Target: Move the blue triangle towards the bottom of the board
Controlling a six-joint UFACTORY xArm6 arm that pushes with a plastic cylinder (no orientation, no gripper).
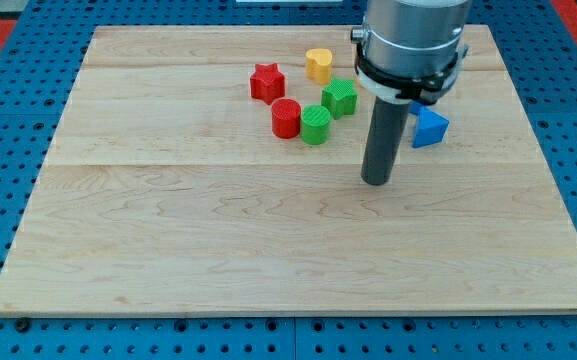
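Note:
The blue triangle [429, 128] lies on the wooden board [218, 250] at the view's upper right, in plain view beside the arm's rod. My tip [375, 181] rests on the board, to the lower left of the blue triangle and a short gap away from it, not touching. The rod stands upright under the arm's head.
A group of blocks lies left of the rod: a red star [267, 83], a yellow block [319, 65], a green block [339, 97], a green cylinder [315, 125] and a red cylinder [286, 117]. Blue pegboard surrounds the board.

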